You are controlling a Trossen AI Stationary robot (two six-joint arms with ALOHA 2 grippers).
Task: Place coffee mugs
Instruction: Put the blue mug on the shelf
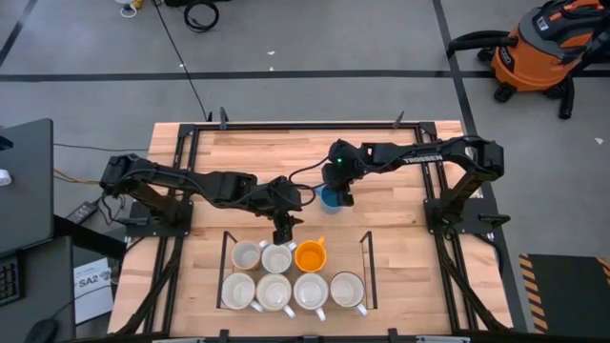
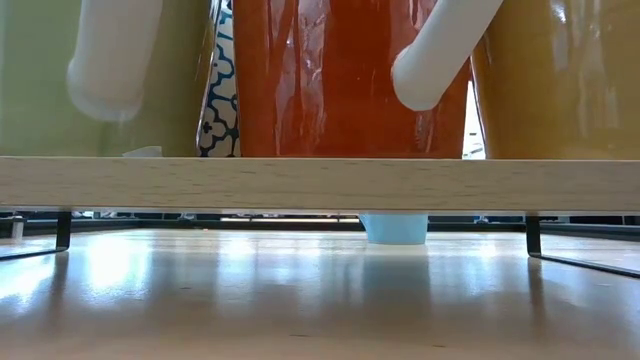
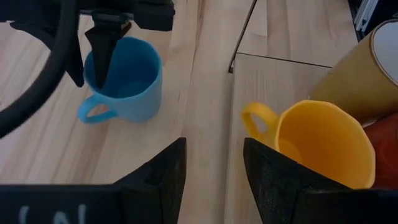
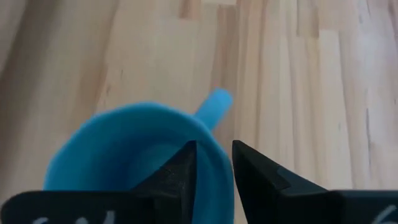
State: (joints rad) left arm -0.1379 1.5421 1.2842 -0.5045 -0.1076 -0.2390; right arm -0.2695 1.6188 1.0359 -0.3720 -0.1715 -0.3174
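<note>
A blue coffee mug stands upright on the wooden table, its base on the boards. My right gripper is open astride its wall, one finger inside and one outside. My left gripper hovers open over the rack's far edge, beside the orange-yellow mug. Several white-lined mugs stand in two rows inside the black wire rack. My right gripper comes from above, slanting down, at the blue mug's rim just beside the handle. One finger is inside the mug and one outside. Whether they touch the wall I cannot tell. The mug stands upright on the table.
In the low view the front-row mugs stand close on a wooden board: an olive one, a red-brown one, a tan one. Bare boards lie beyond the rack. Black frame rails edge the table.
</note>
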